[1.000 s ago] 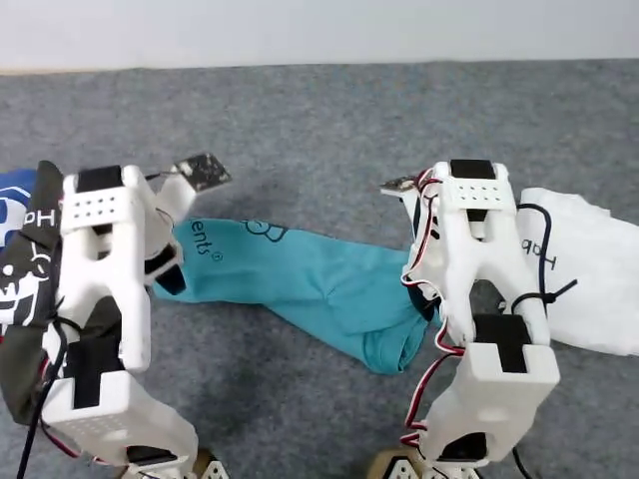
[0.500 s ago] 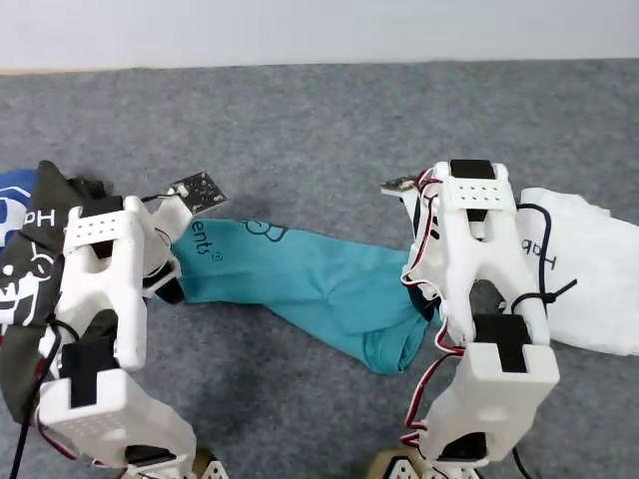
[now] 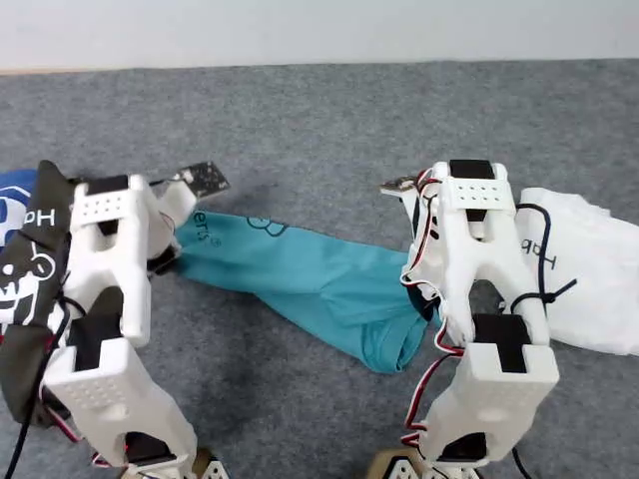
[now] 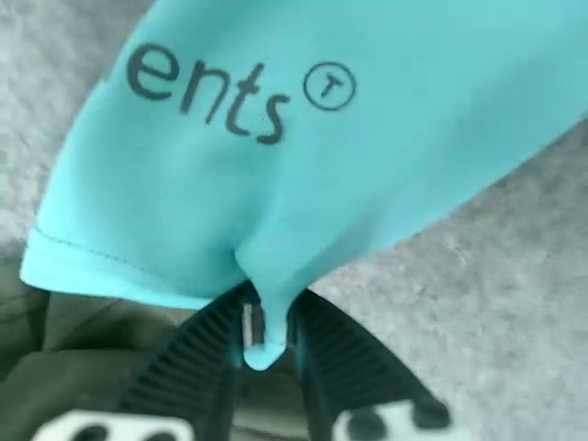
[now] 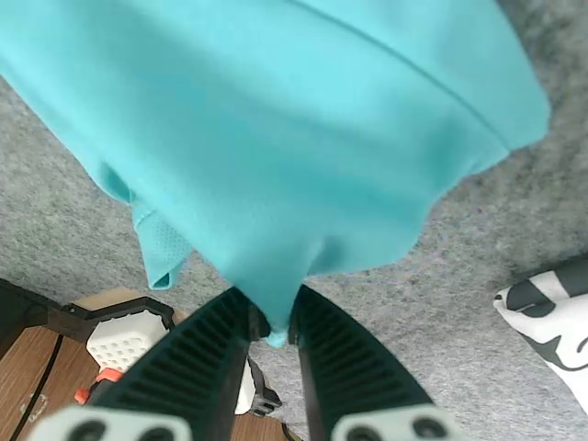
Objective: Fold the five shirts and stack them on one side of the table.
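Across the middle of the grey felt table (image 3: 329, 120) the teal shirt (image 3: 310, 279) lies pulled out into a long band between the two arms. Its long axis runs left to right and slants toward the arms' bases at its right end. The printed end points left and the bunched, folded-over end points right. Beyond the shirt, grey felt runs to the far edge, where it meets a pale wall. On the near side a strip of felt lies between the two arm bases. At the table's left edge a dark shirt (image 3: 25, 299) is heaped beside the left arm, with a blue shirt (image 3: 12, 195) showing just behind it. At the right edge a white shirt (image 3: 589, 279) is spread out, partly under the right arm. The left gripper (image 4: 265, 323) has its jaws pinched tight on a fold of the teal hem just below the lettering, with dark cloth beneath it. The right gripper (image 5: 273, 317) is likewise clamped on a fold of the teal fabric, which drapes away from its fingertips over the felt.
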Motion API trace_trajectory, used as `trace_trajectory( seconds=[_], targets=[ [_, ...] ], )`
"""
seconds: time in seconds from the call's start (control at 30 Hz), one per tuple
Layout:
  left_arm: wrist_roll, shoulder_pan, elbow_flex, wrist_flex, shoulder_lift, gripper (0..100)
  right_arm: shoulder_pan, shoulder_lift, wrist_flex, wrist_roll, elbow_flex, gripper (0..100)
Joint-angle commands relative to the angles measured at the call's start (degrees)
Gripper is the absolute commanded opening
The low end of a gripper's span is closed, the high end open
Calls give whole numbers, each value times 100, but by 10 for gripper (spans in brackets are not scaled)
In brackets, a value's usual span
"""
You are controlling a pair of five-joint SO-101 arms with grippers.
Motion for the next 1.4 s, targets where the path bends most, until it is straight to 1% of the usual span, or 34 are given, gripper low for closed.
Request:
trace_trajectory(
  seconds=[0.0, 0.23, 0.37, 0.53, 0.77, 1.03, 1.1, 1.23, 1.37],
  targets=[
    [35, 97, -901, 756, -44, 4, 22, -207, 198, -88, -290, 11],
    [44, 211, -2747, 2154, -44, 4, 66, -989, 207, -132, -615, 10],
    [484, 325, -3512, 2163, -105, 4, 277, -1385, 207, -141, -1204, 10],
    [941, 457, -4171, 2163, -387, 4, 532, -1824, 207, -141, -2347, 10],
    [2101, 774, -5288, 2154, -695, 5, 514, -2062, 198, -123, -4299, 10],
    [3508, 738, -7231, 2154, -1020, 5, 532, -2062, 198, 167, -6585, 10],
    [3692, 730, -7600, 2154, -1169, 5, 532, -2070, 198, 281, -7077, 10],
    [3736, 730, -7987, 2163, -1547, 5, 541, -2079, 198, 598, -7938, 10],
    [3719, 730, -7978, 2171, -2048, 5, 901, -2079, 198, 923, -8633, 10]
  ],
)
